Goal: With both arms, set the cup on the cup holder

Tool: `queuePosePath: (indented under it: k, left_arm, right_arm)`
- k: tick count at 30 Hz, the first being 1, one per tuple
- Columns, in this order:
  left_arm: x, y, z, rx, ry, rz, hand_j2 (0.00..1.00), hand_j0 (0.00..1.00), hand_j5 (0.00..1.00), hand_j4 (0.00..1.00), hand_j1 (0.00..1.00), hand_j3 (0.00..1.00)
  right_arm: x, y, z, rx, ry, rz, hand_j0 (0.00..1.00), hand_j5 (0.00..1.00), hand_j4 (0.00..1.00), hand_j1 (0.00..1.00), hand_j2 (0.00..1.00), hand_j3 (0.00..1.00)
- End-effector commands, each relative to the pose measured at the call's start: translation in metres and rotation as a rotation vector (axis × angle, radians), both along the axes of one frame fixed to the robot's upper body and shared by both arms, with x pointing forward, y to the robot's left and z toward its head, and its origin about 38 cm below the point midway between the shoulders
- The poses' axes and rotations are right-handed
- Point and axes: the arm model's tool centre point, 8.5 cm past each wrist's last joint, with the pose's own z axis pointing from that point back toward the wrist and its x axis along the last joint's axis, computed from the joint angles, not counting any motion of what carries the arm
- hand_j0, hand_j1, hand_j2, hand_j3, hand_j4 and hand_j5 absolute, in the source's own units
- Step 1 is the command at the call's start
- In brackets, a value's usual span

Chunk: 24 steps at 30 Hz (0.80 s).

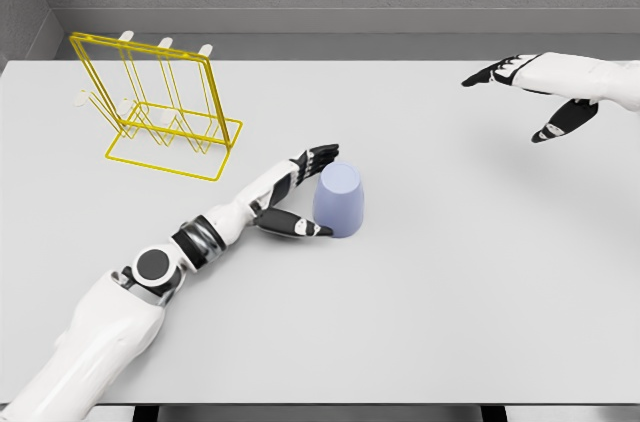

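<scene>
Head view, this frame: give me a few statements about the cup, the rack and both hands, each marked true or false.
1. The cup stands upside down on the table. True.
2. The cup hangs on the yellow cup holder. False: it is on the table, apart from the holder.
3. The left hand is open beside the cup. True.
4. The right hand grips the cup. False: it is open at the far right, holding nothing.
</scene>
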Motion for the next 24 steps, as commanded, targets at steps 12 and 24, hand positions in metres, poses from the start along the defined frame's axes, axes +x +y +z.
queuePosePath:
  k: [12, 24]
  left_arm:
    - [-0.001, -0.014, 0.002, -0.034, 0.004, -0.009, 1.0, 1.0, 1.0, 1.0, 1.0, 1.0]
    - [-0.005, -0.022, -0.001, -0.032, 0.012, -0.029, 0.81, 0.81, 0.81, 0.81, 0.81, 0.81]
  right_arm:
    - [0.001, -0.009, -0.002, 0.001, 0.009, -0.028, 1.0, 1.0, 1.0, 1.0, 1.0, 1.0]
    - [0.001, -0.008, -0.003, -0.001, 0.012, -0.024, 1.0, 1.0, 1.0, 1.0, 1.0, 1.0]
